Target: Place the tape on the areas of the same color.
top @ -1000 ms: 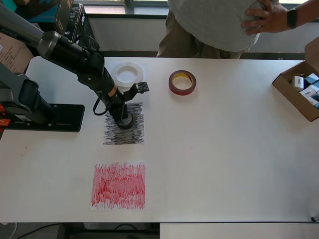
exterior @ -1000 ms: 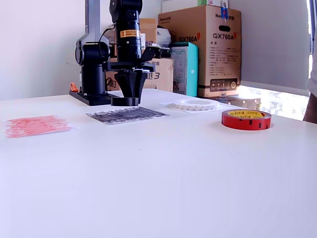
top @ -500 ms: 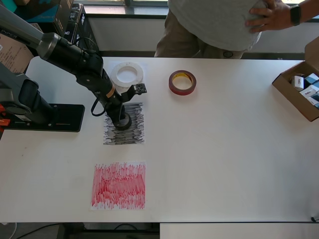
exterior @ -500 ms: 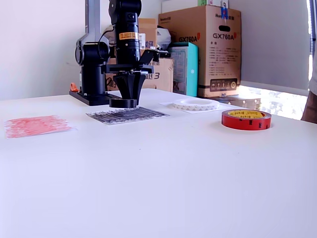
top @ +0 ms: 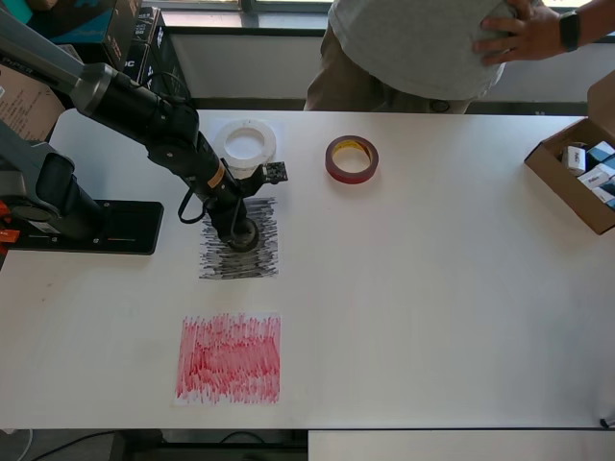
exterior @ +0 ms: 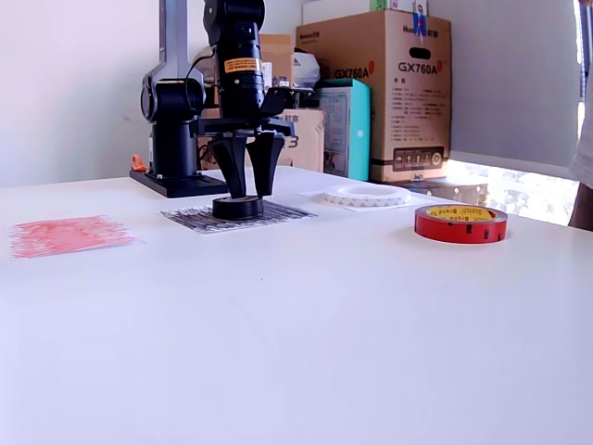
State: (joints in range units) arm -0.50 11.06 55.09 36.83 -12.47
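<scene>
Black claw gripper (exterior: 247, 190) open astride small black tape ring (exterior: 238, 208) on black-scribbled patch (exterior: 278, 212); lifting crooked could drag it off.

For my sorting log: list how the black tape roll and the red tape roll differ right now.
The black tape roll is smaller; the red tape roll is wider, with a yellow core. The black roll lies on the black patch under the gripper; the red roll sits on bare table. Both lie flat.
</scene>
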